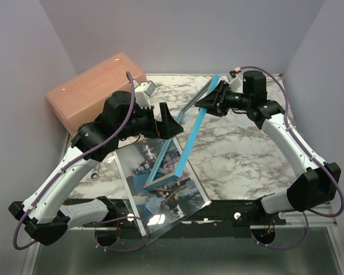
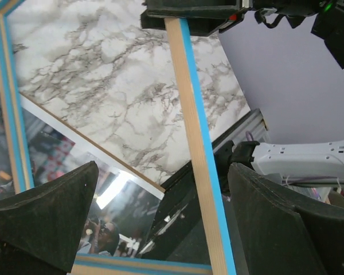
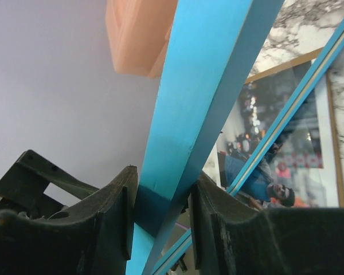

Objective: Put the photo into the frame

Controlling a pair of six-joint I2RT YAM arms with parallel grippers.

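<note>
Right claw [image 3: 163,200] clamped on frame [image 1: 190,140] right long rail, upper centre | left claw [image 1: 166,123] spread wide, empty | frame slants down-left, low end on photo [image 1: 160,200], lower centre of worktop [image 1: 246,143] | I judge left nearer.

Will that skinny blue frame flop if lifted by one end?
Probably stiff: the thin blue wooden picture frame looks straight though the right pincer grips only its right long side. Likely light, being slim. Might swivel, its near end resting on the glossy street photo.
</note>
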